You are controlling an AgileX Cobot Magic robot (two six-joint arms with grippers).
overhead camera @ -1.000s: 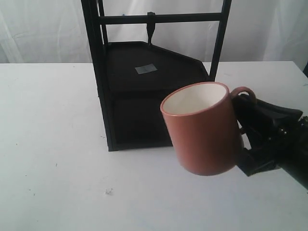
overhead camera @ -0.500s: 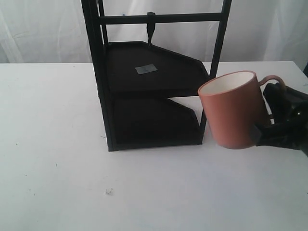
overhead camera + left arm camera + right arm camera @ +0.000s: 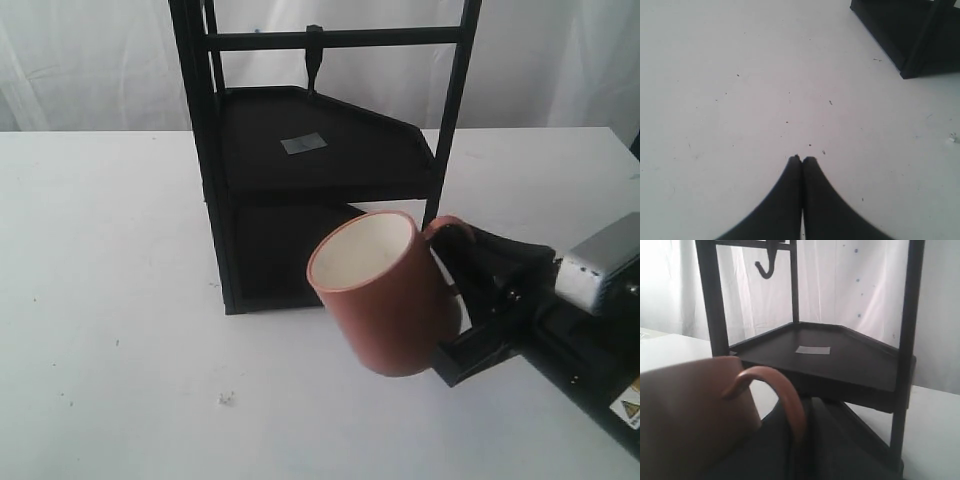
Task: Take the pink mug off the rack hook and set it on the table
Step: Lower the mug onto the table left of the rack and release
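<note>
Right gripper [image 3: 468, 300] clamps the pink mug [image 3: 380, 300] by its handle, tilted, at 5 o'clock from the rack [image 3: 340, 165], well apart from the rack hook [image 3: 314, 58]. Left gripper [image 3: 801, 162] hangs pinched together over the table [image 3: 740, 100].

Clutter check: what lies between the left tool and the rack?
Only bare table with small dark specks separates left tool and rack, per the left wrist view.
</note>
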